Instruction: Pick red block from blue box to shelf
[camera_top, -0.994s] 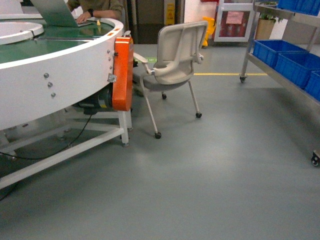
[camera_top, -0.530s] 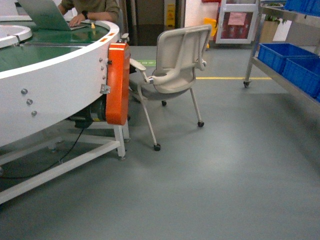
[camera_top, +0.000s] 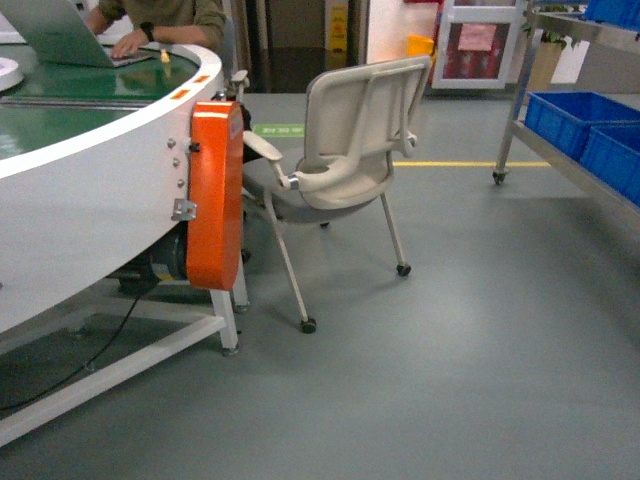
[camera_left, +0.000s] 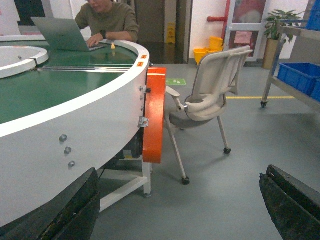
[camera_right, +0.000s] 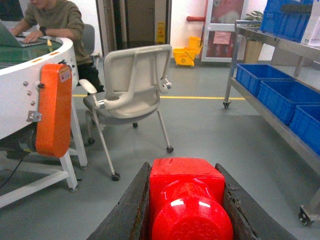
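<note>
Between the two dark fingers of our right gripper (camera_right: 187, 210) sits the red block (camera_right: 187, 200) — pinched from both sides, its round stud facing the wrist camera and its glossy face catching the light. One finger (camera_right: 127, 210) presses against the block's left flank, the other against its right.

Our left gripper (camera_left: 175, 210) is spread wide: in the left wrist view one black finger (camera_left: 65, 210) shows at the bottom left corner and its partner at the bottom right, with bare grey floor (camera_left: 210, 200) between them and nothing held.

Beyond the right gripper we see a beige wheeled chair (camera_right: 132, 82), its back turned towards us. Just left of it hangs an orange guard (camera_right: 52, 110) fixed to the white side of a curved conveyor table (camera_top: 90, 210) with a green top. At the far side of that table a person (camera_right: 52, 20) in an olive top works on a laptop (camera_left: 62, 34).

On the right stands the shelf (camera_right: 280, 117) — a steel rack on castors, its lower tier carrying dark blue crates (camera_right: 280, 97) and more blue crates on the tier above. In the head view only the rack's left end shows at the right edge, well apart from the chair. A yellow line (camera_top: 450, 164) crosses the floor behind the chair, and a yellow mop bucket (camera_right: 185, 56) stands near the far doors. We find no turquoise tray in any view.
</note>
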